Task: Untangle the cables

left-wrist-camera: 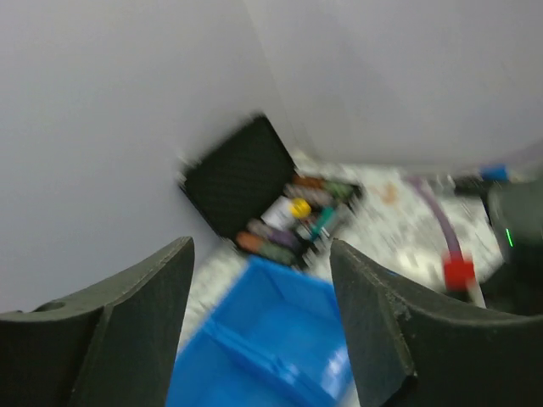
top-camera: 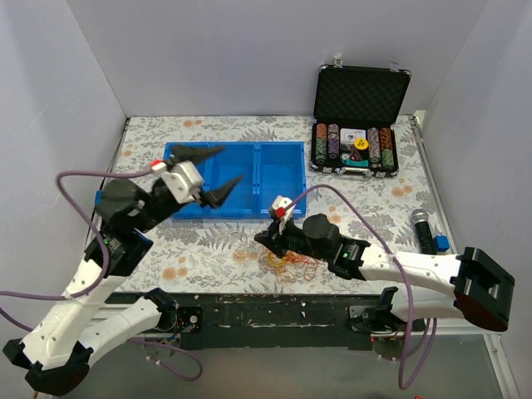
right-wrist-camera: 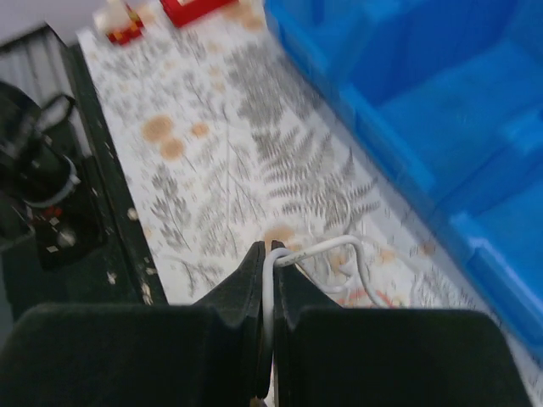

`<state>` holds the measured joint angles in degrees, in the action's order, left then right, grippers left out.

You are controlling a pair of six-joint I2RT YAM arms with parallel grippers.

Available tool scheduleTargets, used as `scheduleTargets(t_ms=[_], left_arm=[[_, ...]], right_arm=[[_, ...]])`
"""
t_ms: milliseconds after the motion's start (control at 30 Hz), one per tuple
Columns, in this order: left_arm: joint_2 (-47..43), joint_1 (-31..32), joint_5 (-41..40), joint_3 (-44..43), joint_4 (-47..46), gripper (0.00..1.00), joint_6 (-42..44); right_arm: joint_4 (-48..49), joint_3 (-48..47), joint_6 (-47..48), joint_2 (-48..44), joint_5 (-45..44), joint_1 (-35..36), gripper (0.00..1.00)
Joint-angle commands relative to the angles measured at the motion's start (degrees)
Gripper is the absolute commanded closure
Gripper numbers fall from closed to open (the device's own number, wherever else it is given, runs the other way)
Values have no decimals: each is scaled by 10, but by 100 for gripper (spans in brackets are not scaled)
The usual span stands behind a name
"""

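Note:
The cables (top-camera: 289, 263), a small tangle of red, orange-yellow and white cords, lie on the floral table near its front edge. My right gripper (top-camera: 268, 241) sits at the tangle's left end. In the right wrist view my right gripper (right-wrist-camera: 270, 251) is shut on a white cable (right-wrist-camera: 327, 247), which loops out to the right above the tabletop. My left gripper (top-camera: 218, 173) is open and empty, raised over the blue bin (top-camera: 274, 174). In the blurred left wrist view its fingers (left-wrist-camera: 373, 305) frame the bin (left-wrist-camera: 271, 348).
An open black case of poker chips (top-camera: 357, 125) stands at the back right, also in the left wrist view (left-wrist-camera: 254, 182). A black microphone (top-camera: 424, 226) lies at the right edge. Grey walls close in the table. The black front rail (right-wrist-camera: 110, 195) runs beside the tangle.

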<state>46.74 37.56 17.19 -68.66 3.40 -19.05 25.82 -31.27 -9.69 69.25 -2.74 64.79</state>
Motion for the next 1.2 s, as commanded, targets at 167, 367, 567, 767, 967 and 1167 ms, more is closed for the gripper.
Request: scheduleTargets(t_ms=[167, 367, 567, 767, 967, 1167], left_arm=[[-35, 0, 140, 163, 163, 16, 43], [-47, 0, 99, 216, 119, 9, 62], [-28, -1, 237, 183, 218, 2, 97], [-16, -1, 268, 172, 347, 2, 188], [-19, -1, 272, 195, 322, 2, 174], [-9, -1, 240, 227, 256, 13, 176]], right_arm=[[-29, -122, 56, -66, 141, 2, 98], [-65, -144, 60, -75, 211, 2, 99], [-96, -161, 80, -84, 254, 2, 99], [-149, -187, 95, -106, 280, 0, 99], [-164, -191, 95, -120, 297, -2, 99], [-170, -198, 95, -118, 318, -3, 99]])
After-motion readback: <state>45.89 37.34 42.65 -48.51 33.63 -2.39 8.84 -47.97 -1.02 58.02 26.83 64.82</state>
